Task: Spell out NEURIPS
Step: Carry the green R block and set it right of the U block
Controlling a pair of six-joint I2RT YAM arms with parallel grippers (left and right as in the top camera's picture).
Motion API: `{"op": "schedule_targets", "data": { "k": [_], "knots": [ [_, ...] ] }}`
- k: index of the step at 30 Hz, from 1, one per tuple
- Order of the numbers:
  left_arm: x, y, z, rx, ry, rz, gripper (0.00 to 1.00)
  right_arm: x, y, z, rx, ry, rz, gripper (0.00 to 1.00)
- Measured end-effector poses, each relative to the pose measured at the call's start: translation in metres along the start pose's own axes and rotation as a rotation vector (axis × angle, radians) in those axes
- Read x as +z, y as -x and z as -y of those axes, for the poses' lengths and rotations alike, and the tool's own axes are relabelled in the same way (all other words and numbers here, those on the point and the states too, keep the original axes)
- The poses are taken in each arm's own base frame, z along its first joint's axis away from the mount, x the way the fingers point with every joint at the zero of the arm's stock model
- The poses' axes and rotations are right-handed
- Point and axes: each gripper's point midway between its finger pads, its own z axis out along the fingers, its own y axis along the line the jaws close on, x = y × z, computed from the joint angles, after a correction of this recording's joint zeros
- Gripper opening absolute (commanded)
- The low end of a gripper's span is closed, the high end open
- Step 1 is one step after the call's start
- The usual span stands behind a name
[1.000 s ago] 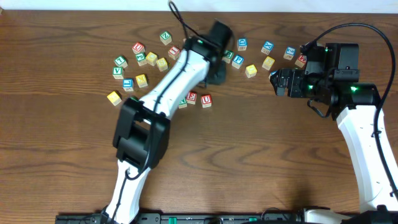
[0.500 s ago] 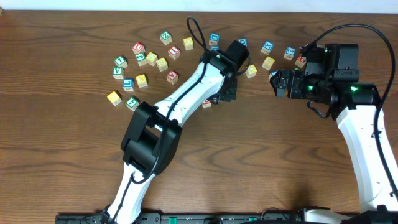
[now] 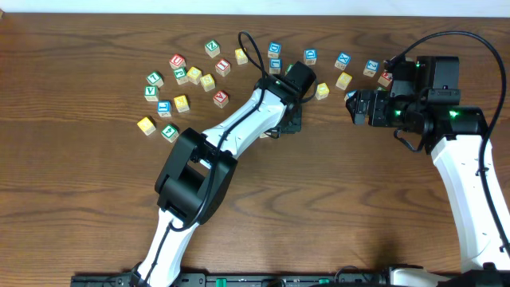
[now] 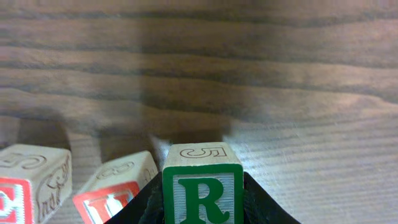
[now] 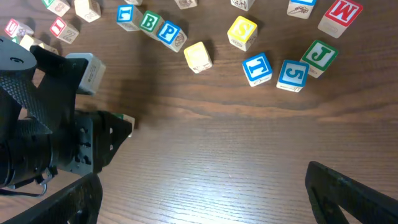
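Firmly, the left gripper clamps its jaws on the R cube beside the U cube; on the right gripper, jaws gape empty.

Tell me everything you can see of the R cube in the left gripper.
The R cube is light wood, its near face framed in green with a green R, its top engraved with an outlined 5. It sits upright between the dark fingers of the left gripper, which flank both sides. A red U cube lies just beside it; contact unclear. Whether it rests on the table cannot be told.
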Motion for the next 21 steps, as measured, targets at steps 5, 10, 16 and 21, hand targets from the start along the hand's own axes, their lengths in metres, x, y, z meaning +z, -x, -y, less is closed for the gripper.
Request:
{"op": "schedule_targets", "data": {
  "k": [5,10,16,21],
  "knots": [
    [0.0057,0.0021,-0.0016,-0.019,0.004,0.021,0.34,0.0,0.0,0.0,0.0,0.0,0.0,0.99],
    [0.0103,-0.0032,-0.006,-0.056,0.018,0.011,0.41,0.0,0.0,0.0,0.0,0.0,0.0,0.99],
    [0.0103,-0.0027,-0.006,-0.083,0.018,0.012,0.51,0.0,0.0,0.0,0.0,0.0,0.0,0.99],
    [0.0103,-0.0029,-0.0058,-0.082,0.018,0.012,0.51,0.0,0.0,0.0,0.0,0.0,0.0,0.99]
  ]
}}
